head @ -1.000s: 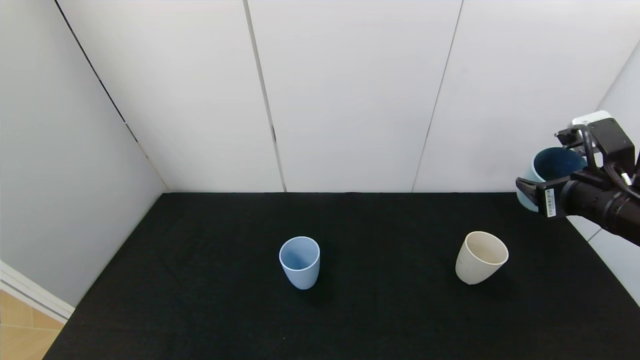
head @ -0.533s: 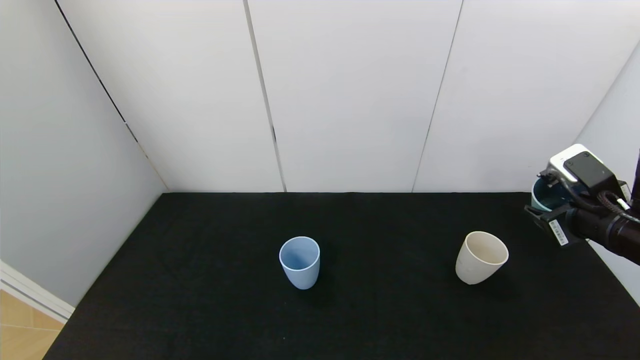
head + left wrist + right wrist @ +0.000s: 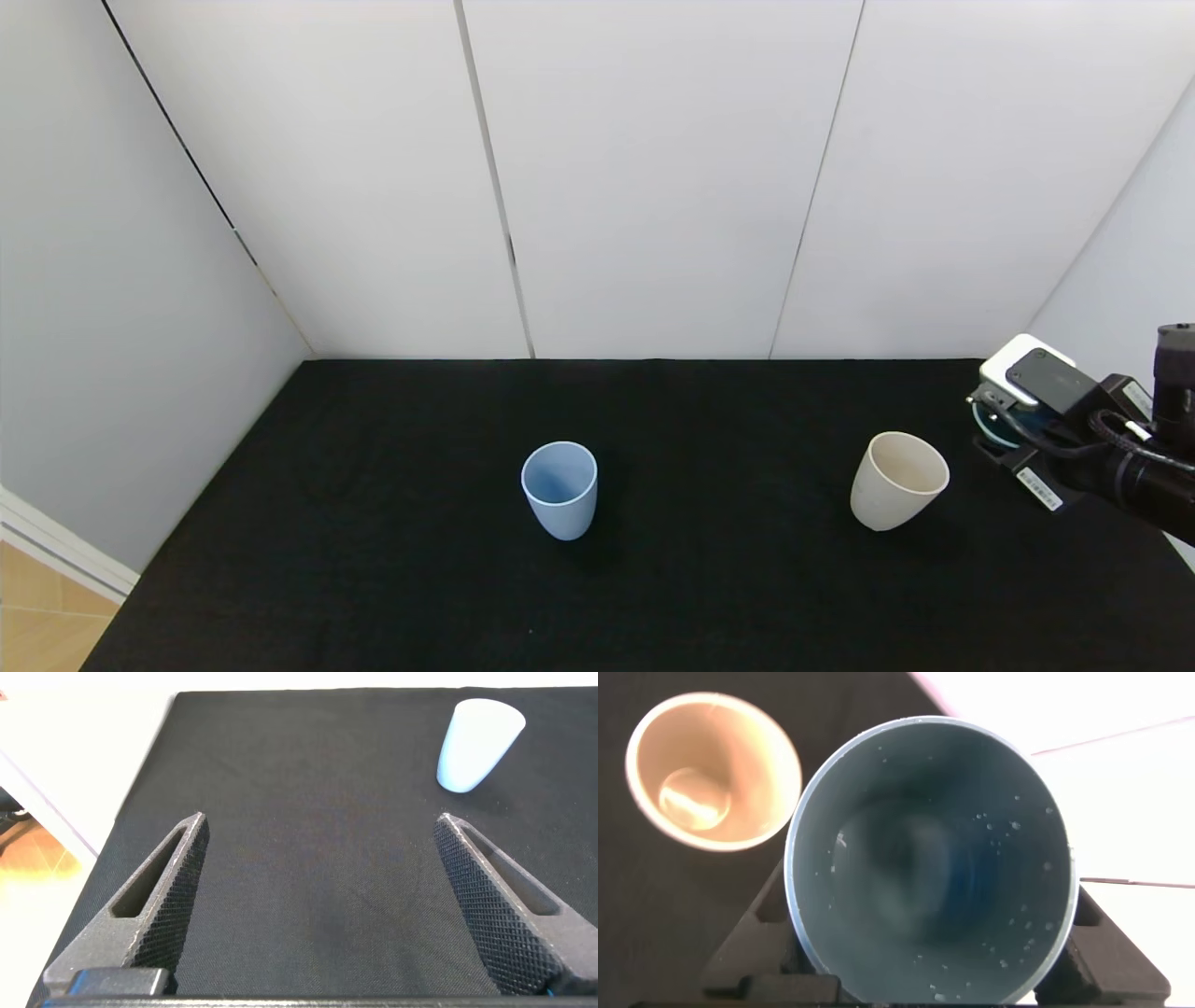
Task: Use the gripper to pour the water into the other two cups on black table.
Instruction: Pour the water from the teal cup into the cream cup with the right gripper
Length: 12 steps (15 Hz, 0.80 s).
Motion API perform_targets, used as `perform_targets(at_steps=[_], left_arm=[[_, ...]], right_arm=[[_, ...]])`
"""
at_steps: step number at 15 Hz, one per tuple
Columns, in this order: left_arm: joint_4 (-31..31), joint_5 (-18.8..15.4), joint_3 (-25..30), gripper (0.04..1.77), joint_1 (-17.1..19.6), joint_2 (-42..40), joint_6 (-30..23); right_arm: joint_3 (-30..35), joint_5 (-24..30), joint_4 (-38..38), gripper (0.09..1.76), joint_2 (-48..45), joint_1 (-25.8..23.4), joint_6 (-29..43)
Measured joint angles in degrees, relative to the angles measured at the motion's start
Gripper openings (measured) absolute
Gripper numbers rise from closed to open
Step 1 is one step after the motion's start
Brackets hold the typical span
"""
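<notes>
Right gripper (image 3: 1004, 446) fingers clamp the teal-green tapered cup (image 3: 931, 859) at a tilt beside the cream-beige tumbler (image 3: 898, 480); left gripper (image 3: 322, 910) fingers apart, idle over the black-cloth bench (image 3: 392, 560).

A big black table (image 3: 373, 560) fills the bottom part, with white walls (image 3: 653, 177) behind it. A light blue cup (image 3: 559, 489) stands up straight near the middle of the table. A cream cup (image 3: 897, 480) stands well off to its right. Just past the cream cup, at the right edge, is the right gripper (image 3: 1013, 446). It is black with a small white and grey box on top. A little bit of a teal cup (image 3: 995, 428) peeks out under that box, inside the gripper.
</notes>
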Motion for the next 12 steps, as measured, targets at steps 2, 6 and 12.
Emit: perform_targets(at_steps=[2, 6, 12], left_arm=[[0.0, 0.0, 0.0, 1.72, 0.0, 0.0, 0.0], [0.0, 0.0, 0.0, 1.72, 0.0, 0.0, 0.0], [0.0, 0.0, 0.0, 1.72, 0.0, 0.0, 0.0]], right_arm=[[0.4, 0.3, 0.0, 1.22, 0.9, 0.3, -0.2], [-0.2, 0.3, 0.1, 1.22, 2.4, 1.5, -4.2], [-3.3, -2.5, 0.2, 1.22, 3.5, 3.3, -15.0]])
